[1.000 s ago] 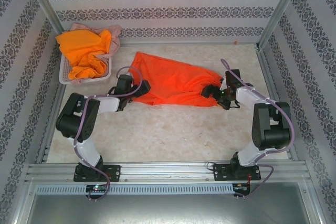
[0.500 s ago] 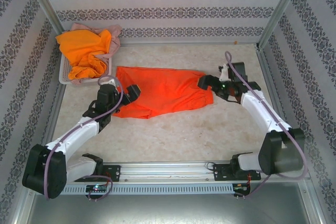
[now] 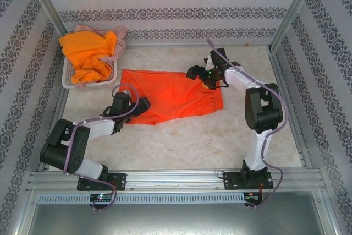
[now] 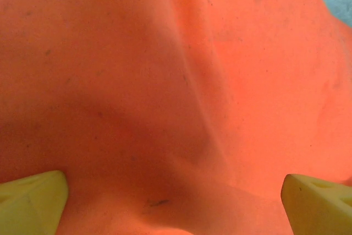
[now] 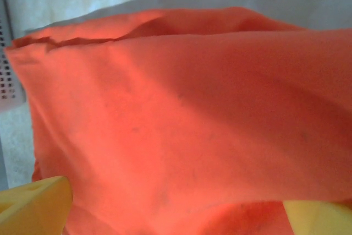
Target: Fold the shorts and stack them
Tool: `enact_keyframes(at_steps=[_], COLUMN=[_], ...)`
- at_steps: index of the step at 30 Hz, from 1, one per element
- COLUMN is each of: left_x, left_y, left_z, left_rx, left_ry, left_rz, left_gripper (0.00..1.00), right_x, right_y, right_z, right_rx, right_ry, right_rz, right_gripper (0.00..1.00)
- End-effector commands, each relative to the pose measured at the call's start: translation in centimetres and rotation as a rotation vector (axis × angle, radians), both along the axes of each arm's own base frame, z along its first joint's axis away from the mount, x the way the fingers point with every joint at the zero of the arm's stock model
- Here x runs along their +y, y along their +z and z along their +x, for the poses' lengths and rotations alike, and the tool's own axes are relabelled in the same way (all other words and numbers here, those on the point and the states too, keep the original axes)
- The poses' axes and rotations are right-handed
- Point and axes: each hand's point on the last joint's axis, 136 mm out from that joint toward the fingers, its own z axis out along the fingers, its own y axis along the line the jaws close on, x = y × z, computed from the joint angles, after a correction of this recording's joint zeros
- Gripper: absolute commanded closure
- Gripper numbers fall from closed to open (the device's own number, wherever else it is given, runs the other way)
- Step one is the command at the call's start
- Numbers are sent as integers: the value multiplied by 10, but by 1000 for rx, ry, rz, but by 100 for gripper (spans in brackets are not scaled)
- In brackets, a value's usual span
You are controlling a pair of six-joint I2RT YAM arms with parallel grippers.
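Top external view: red-orange shorts (image 3: 176, 94) lie spread flat on the table (image 3: 181, 136), between the two grippers
Left gripper (image 3: 141, 104): fingers (image 4: 33, 199) spread wide, holding nothing; cloth lies directly beneath and between them
Right gripper (image 3: 194, 73): fingers (image 5: 33, 202) likewise apart and empty, with the far edge of the cloth below them
Risk, left: closing too high would likely pinch one layer only, so the fold drags unevenly
Risk, right: a shallow bite on the hem could slip mid-fold
Basket (image 3: 67, 75): well left of both grippers; holds bright orange shorts (image 3: 88, 53) heaped over dusty pink shorts (image 3: 120, 41)
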Motion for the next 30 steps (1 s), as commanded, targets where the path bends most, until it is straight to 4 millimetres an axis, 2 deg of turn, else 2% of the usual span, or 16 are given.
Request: enact_keyframes(at_steps=[1, 8, 14, 17, 19, 21, 22, 25, 28, 30], left_x=[17, 38, 52, 52, 48, 43, 40, 23, -2, -24], left_y=[-11, -28, -34, -22, -3, 27, 48, 113, 172, 199], left_z=[-8, -43, -64, -61, -54, -46, -42, -34, -31, -29], left_rx=[-8, 22, 31, 4, -36, -100, -146, -304, -445, -512], left_ry=[71, 128, 171, 159, 136, 105, 80, -25, -153, -227], left_rz=[3, 38, 62, 65, 65, 59, 55, 38, 5, -9], left_gripper=[0, 0, 0, 0, 0, 0, 0, 0, 0, 0], right_x=[-12, -36, -35, -28, -22, -18, -18, -24, -38, -50], right_y=[-2, -31, -41, -33, -12, 18, 34, 66, 82, 84], right_z=[18, 35, 38, 38, 35, 27, 18, -16, -57, -79], right_rx=[7, 62, 89, 80, 49, -8, -46, -163, -256, -284], right_ry=[-38, -110, -118, -103, -89, -68, -56, -16, 25, 24], right_rz=[17, 19, 35, 61, 91, 112, 111, 17, -97, -137], right_gripper=[2, 2, 2, 2, 2, 2, 2, 2, 2, 2])
